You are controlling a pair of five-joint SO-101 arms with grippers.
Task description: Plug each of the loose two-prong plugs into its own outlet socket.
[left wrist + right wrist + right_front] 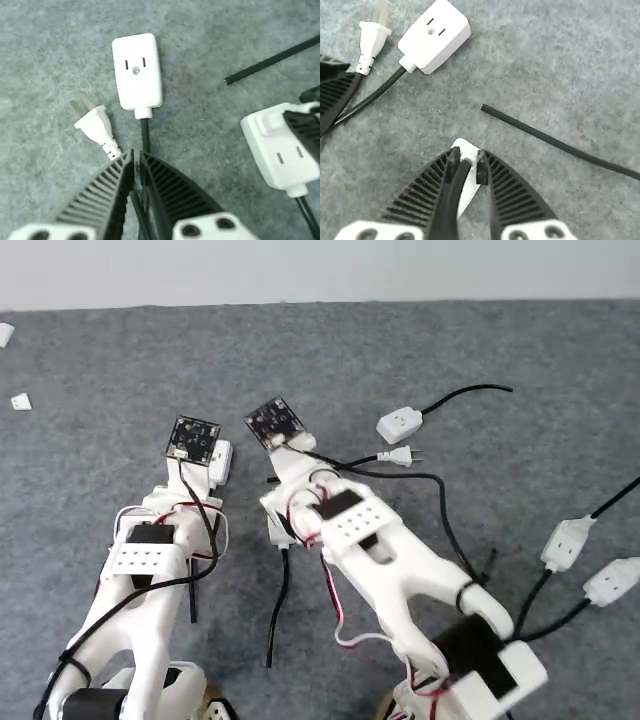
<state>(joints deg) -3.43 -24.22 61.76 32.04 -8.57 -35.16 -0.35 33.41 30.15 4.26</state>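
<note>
A white outlet socket point(136, 70) lies face up on the grey carpet, and its black cable runs back between the fingers of my left gripper point(136, 152), which is shut on it. A loose white two-prong plug point(95, 122) lies right beside that socket. My right gripper point(467, 152) is shut on a white plug that sits in a second white socket point(280, 150), with a black cable between its fingers. From the right wrist, the first socket point(434, 35) and the plug point(372, 32) lie ahead. Another socket point(400, 423) and another plug point(400, 456) lie near the right arm point(380, 540).
Two more white sockets point(567, 540) point(612, 580) lie on black cables at the right edge. A loose black cable end point(545, 140) crosses the carpet ahead of my right gripper. Small white scraps point(20, 400) sit far left.
</note>
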